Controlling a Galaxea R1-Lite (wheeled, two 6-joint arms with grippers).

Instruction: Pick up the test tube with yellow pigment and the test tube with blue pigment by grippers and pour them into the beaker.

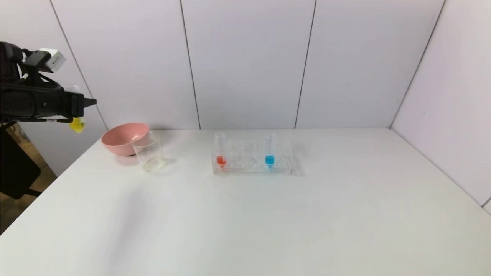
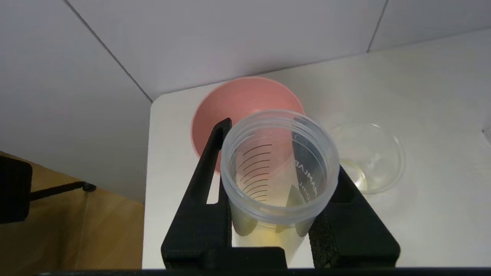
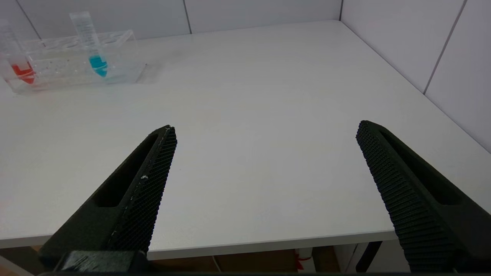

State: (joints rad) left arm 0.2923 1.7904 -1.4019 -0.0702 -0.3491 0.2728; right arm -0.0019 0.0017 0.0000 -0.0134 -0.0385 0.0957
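Left pincer (image 1: 86,102), pinching the upright clear test tube with yellow pigment (image 1: 77,124), high and left of the small clear beaker (image 1: 150,155) on the white surface (image 1: 245,214).

Yellow tube (image 1: 78,124) aloft; blue tube (image 1: 270,155) racked (upright).

A wide white table (image 1: 268,222) fills the space, its top smooth and matte. Pale panelled walls (image 1: 249,61) close it in behind and on the right, thin dark seams running between the panels. Off the table's left edge, a wooden floor (image 1: 15,205) shows, warm brown. Soft, even light falls everywhere, with only faint shadows.
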